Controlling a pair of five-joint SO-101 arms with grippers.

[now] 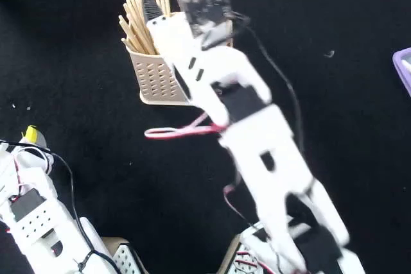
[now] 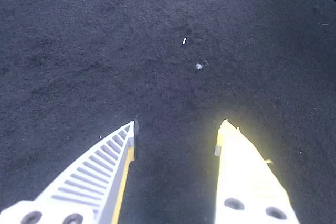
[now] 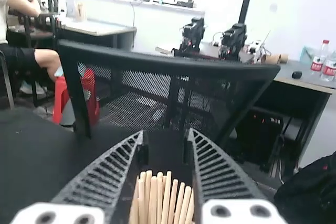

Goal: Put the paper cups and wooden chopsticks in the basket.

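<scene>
Far across the desk (image 1: 77, 94), the right tool (image 3: 164, 132) hovers over the basket (image 1: 157, 80) of wooden chopsticks (image 1: 137, 27); its grip is empty, but I cannot tell whether it is closing. Near left, the left tool (image 2: 179, 124) hovers released.

Right arm (image 1: 282, 178) lies diagonally across the middle of the desk (image 1: 83, 113), near edge up to the basket (image 1: 157, 81) by the far edge, so that lane's blocked. Chopsticks (image 1: 138, 27) poke up out of the basket, right under the right gripper (image 3: 165, 132). A pink cable (image 1: 176, 133) loops just in front. Left side is bare cloth, same under the left gripper (image 2: 179, 123), its jaws spread.
</scene>
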